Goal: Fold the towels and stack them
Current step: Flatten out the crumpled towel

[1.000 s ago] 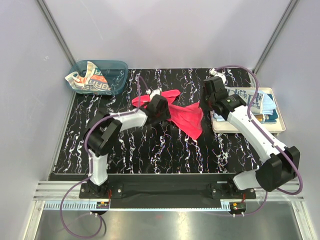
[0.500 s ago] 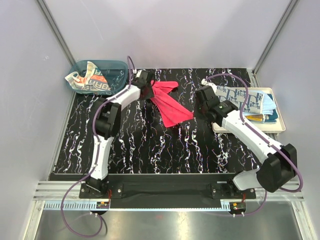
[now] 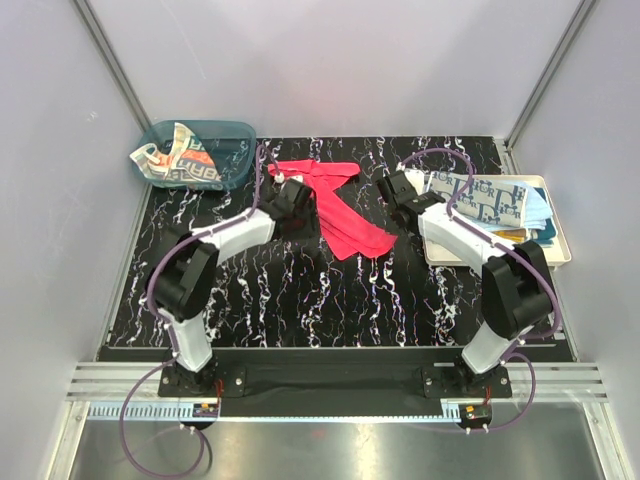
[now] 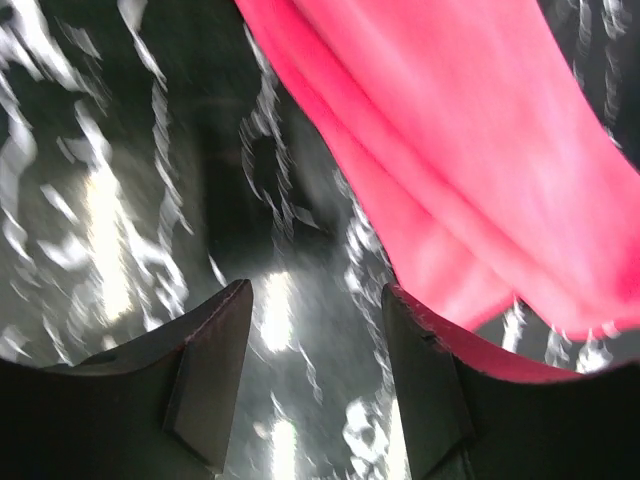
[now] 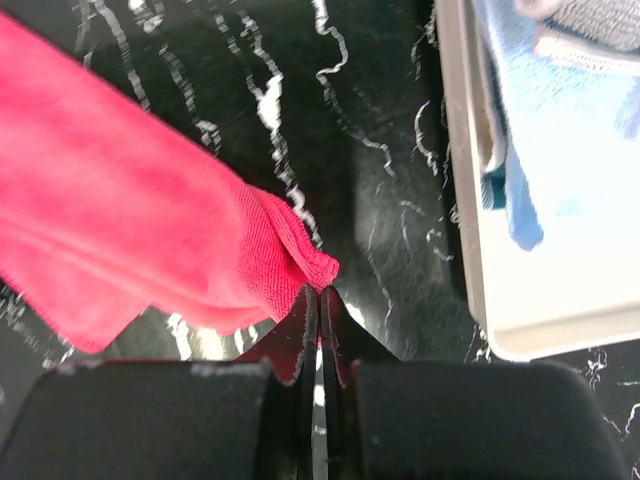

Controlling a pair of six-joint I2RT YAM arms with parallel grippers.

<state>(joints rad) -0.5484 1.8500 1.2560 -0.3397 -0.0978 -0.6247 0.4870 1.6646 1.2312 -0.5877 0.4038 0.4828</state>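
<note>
The black marbled bench [image 3: 300,290] is carrying everything. The red-pink towel [image 3: 345,215] is lying on it towards the far middle, rumpled and partly doubled over itself in a long diagonal strip between the two arms. It is not yet squared or folded.

At the right, the cream tray [image 5: 530,325] is holding the stack so far, with a white, blue-printed towel [image 3: 490,198] and a light blue towel [image 3: 538,208] showing. At the far left, the teal bin [image 3: 235,150] is keeping a crumpled lettered towel [image 3: 185,160] waiting.

The left pincer [image 4: 315,300] is hanging low over the bench with its fingers spread and nothing between them, the towel's edge lying just beside its right finger. The right pincer [image 5: 319,295] is pressed together, with its tips sitting right at the towel's near corner. The corner is visibly caught between them.

Judging by the way it is draping, the towel is behaving as a light, limp, slightly fuzzy cloth. It is likely to sag and slide rather than keep any shape, so it is asking for a pinch at two corners of one hem, not mid-cloth. The doubled layers are making it easy to grab both plies at once.
</note>
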